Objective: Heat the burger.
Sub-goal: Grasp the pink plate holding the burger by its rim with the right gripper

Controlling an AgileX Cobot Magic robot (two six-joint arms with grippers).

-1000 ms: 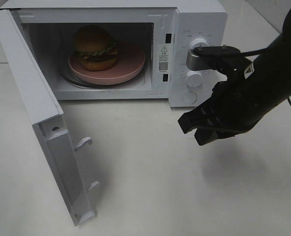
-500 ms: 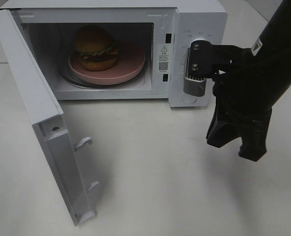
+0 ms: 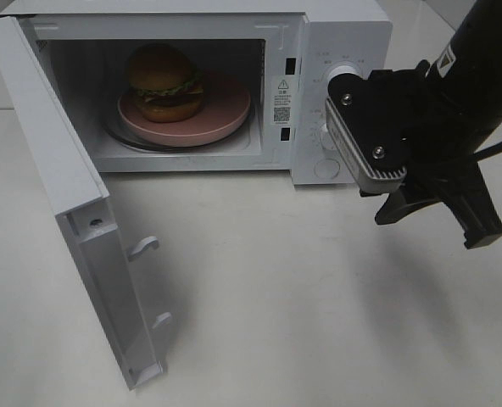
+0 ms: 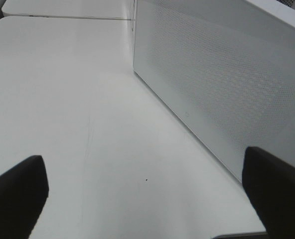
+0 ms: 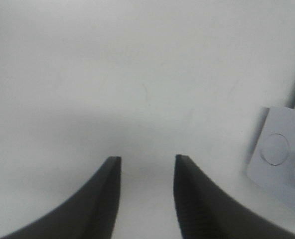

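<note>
The burger [image 3: 164, 80], a golden-brown bun with green lettuce and a dark patty, sits on a round pink plate [image 3: 227, 110] inside the open white microwave [image 3: 344, 25]. My right gripper [image 3: 436, 227] hangs in front of the microwave's control panel, to the right of the cavity. Its jaws are open with only bare table between them, which the right wrist view confirms [image 5: 147, 158]. My left gripper [image 4: 147, 191] is wide open and empty above the table beside a white perforated microwave panel [image 4: 222, 84]. It is out of the exterior high view.
The microwave door [image 3: 56, 153] stands swung out to the left, its latch hooks [image 3: 145, 246] pointing into the table space. A knob [image 3: 344, 72] shows on the control panel; the arm covers the lower ones. One panel corner [image 5: 282, 154] shows in the right wrist view.
My right arm has turned and shifted slightly beside the control panel. Its jaws, open before, are still open. Burger, plate and door have not moved.
</note>
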